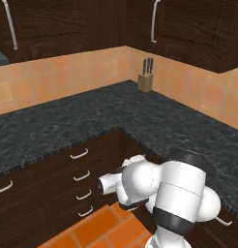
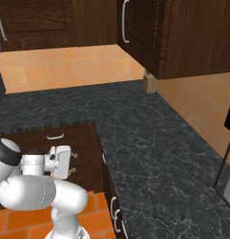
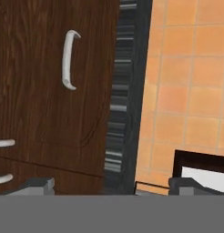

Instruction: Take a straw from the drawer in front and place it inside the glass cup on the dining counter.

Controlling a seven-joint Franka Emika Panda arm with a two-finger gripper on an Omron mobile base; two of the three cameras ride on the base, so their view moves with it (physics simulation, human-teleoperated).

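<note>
**Dark wood drawer shut, pincer wide open and short of its handle**

Left base view: dark brown wooden drawer (image 1: 94, 154) with curved silver bar handle (image 1: 79, 154) directly beneath the edge of the black speckled granite counter (image 1: 140, 116), front flush and closed. Two-finger gripper (image 1: 100, 184) higher than the handle, near it but apart, aimed at the drawer under the right-hand counter. Four handles counted in the stack, none the target; a fifth off to one side.

Right base view: gripper (image 2: 72, 163) under the counter (image 2: 149, 154) edge, lower in view than the farthest of the drawer handles (image 2: 55, 137) seen here.

Hand view, rolled sideways: gripper (image 3: 113, 186) spread to full width, nothing between the tips, nothing held. Handle (image 3: 68, 59) lying parallel to the counter (image 3: 120, 91) edge and close to it, off the pincer's centre line. Three handles counted, two cut by the frame.

Straw presumably inside the closed drawer; a shift away from the counter edge probably needed before closing across the bar.
</note>
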